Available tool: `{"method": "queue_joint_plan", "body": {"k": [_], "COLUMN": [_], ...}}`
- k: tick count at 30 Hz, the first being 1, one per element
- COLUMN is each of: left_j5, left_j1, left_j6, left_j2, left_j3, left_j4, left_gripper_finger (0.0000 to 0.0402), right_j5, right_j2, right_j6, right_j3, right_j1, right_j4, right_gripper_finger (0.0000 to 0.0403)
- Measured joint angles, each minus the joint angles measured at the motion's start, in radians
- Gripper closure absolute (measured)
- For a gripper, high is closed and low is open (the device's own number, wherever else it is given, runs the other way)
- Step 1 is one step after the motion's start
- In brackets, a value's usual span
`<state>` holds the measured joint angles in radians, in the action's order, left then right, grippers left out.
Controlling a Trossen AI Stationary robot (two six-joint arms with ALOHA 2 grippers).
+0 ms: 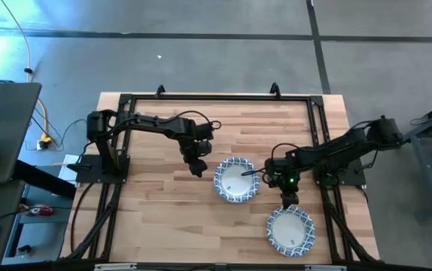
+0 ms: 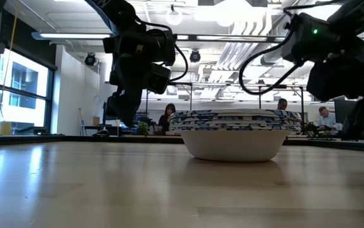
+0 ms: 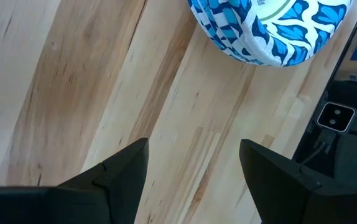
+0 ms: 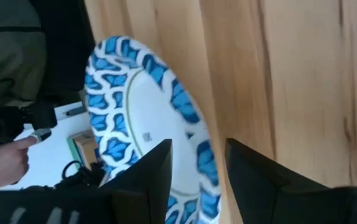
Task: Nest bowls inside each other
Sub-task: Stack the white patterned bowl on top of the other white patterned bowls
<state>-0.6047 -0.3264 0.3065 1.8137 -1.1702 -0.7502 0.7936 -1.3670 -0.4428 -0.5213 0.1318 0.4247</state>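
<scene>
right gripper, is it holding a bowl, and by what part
It cannot be told for sure. The right gripper straddles the near bowl's blue patterned rim, one finger inside, one outside, but a closed pinch is not visible. The left gripper is open, holding nothing.

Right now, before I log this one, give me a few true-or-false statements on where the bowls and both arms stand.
1. Bowls sit at two spots on the table. True.
2. The left gripper holds a bowl. False: its jaws are open and empty, beside the centre stack.
3. The centre stack has several bowls nested. True, the low view shows layered rims.
4. The right gripper waits at the table's far edge. False: it is at the rim of the near bowl.
</scene>
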Motion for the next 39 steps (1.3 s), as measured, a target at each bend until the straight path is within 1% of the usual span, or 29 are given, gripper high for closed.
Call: {"method": "queue_joint_plan", "body": {"k": [6,29,39], "left_j5": [0.003,0.007,0.007], "left_j1": [0.011,0.013,0.013], "left_j6": [-0.003,-0.004,-0.007], "left_j2": [0.0,0.0,0.0], "left_j3": [0.0,0.0,0.0], "left_j4": [0.0,0.0,0.0], "left_gripper_finger": [0.0161,0.0161,0.0161], "right_j5": [-0.006,0.026,0.031], "right_j2": [-0.041,-0.048,-0.048], "right_j6": [0.006,0.021,0.02], "right_j3": [0.0,0.0,0.0], "right_j1": [0.0,0.0,0.0], "right_j4": [-0.074,-0.067,-0.063], "right_gripper_finger": [0.0264,0.0267,0.0297]}}
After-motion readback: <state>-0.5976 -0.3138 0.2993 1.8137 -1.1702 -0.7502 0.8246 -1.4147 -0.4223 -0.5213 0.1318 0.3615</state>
